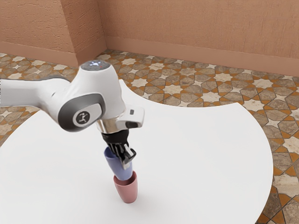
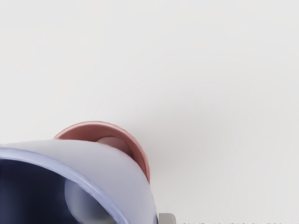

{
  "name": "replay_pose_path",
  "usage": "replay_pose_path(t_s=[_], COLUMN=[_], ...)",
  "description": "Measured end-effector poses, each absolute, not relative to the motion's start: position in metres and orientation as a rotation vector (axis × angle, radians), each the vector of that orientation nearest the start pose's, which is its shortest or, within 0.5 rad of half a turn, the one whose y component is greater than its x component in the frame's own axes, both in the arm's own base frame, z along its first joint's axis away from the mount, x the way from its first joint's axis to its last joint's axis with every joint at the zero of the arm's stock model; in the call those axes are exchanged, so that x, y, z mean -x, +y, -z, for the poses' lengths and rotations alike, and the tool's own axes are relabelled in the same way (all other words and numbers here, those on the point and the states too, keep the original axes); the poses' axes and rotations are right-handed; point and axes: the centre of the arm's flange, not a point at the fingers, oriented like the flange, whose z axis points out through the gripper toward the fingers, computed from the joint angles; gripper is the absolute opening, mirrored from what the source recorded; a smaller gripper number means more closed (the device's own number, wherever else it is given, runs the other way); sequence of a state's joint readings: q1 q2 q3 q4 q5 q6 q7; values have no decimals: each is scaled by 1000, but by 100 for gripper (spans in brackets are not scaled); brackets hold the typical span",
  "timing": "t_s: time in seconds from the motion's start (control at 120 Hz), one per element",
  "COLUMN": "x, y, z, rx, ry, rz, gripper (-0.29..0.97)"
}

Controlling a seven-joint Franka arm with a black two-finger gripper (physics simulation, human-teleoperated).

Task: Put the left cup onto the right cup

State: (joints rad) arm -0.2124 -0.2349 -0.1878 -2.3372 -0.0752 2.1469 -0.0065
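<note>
Exterior view: our gripper (image 1: 125,157) pinches the rim of the blue cup (image 1: 116,168), whose tilted base sits inside the mouth of the pink cup (image 1: 126,190), upright on the white table (image 1: 210,154). From the wrist view, blue overlaps the pink rim.

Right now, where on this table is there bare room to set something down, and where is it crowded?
Bare table spreads from the cups to the rim on the exterior view's right, and on their left below the arm. It is crowded at the near middle: the gripper holds the blue cup tilted into the pink cup.
</note>
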Motion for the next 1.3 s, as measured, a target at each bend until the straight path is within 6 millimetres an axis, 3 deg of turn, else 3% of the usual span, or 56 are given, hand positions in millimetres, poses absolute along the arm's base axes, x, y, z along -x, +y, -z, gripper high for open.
replay_pose_path(t_s=[1.033, 1.1, 1.3], x=[-441, -441, -442], y=[-191, -191, -191], z=[-399, -398, -397], rx=[3096, 3098, 3101], ry=[528, 527, 529], rz=[48, 44, 43], gripper=[-10, -3, 37])
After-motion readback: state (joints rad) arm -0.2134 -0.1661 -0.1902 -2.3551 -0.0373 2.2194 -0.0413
